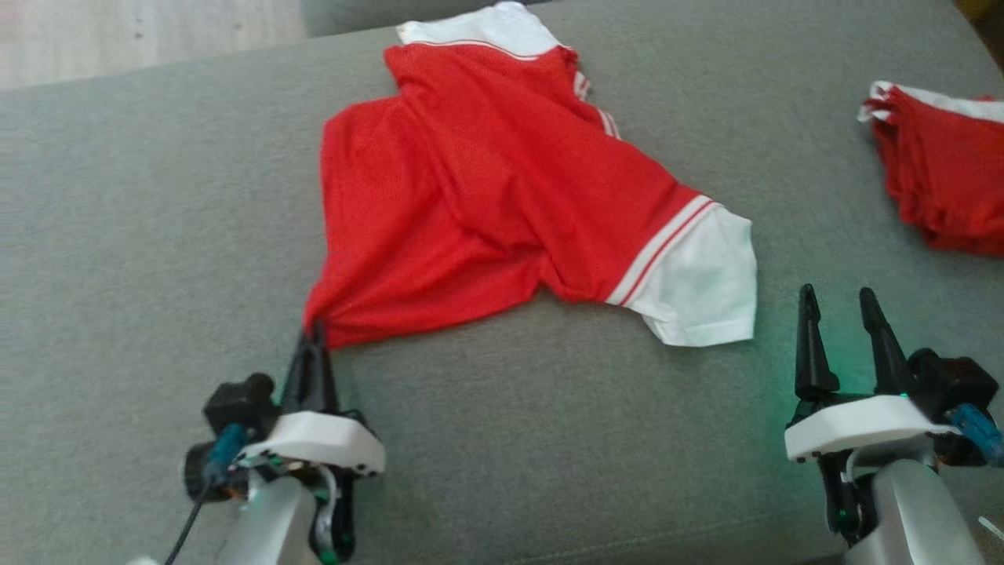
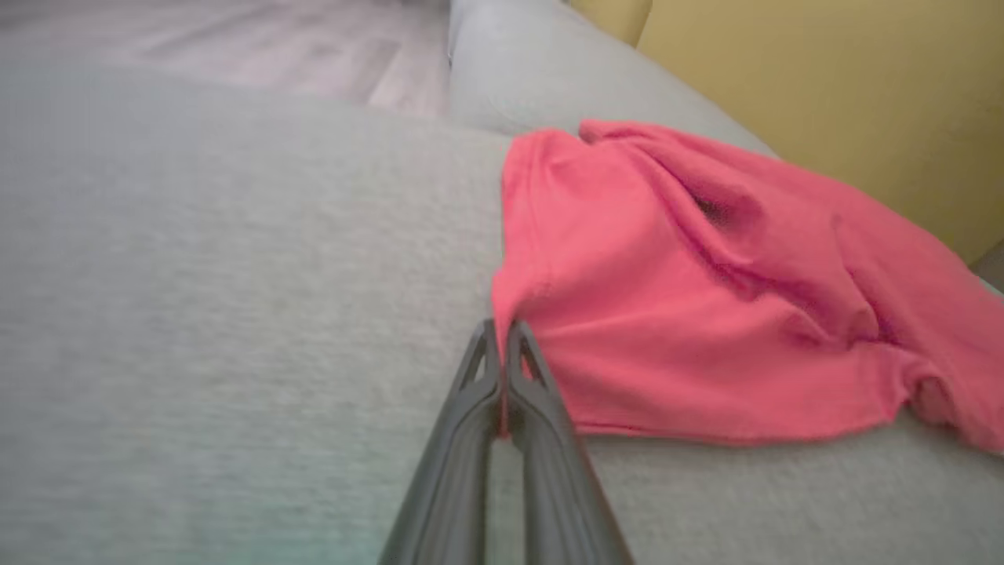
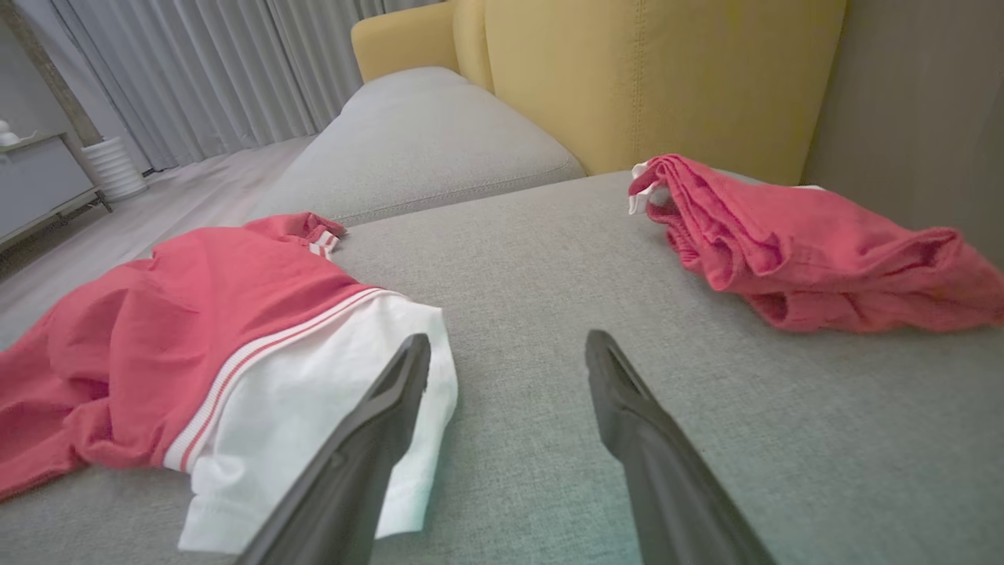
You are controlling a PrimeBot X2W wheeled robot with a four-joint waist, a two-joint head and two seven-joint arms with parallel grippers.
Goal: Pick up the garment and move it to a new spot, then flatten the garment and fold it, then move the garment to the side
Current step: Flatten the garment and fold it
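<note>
The red shirt (image 1: 486, 196) with white, stripe-trimmed sleeves lies rumpled and partly spread across the middle of the grey sofa seat (image 1: 141, 196).

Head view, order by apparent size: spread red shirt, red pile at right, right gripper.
1. Red shirt, clearly largest.
2. Red pile and right gripper: about alike; pile cropped by the frame, gripper nearer the camera, so unranked.

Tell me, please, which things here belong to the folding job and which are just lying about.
Job in hand:
- red and white shirt, rumpled on the grey cushion
- left pincer, shut on the shirt's near corner
- right pincer, open beside the white sleeve

Just lying about:
- second red garment, bunched at the right
- yellow backrest
- curtains
</note>
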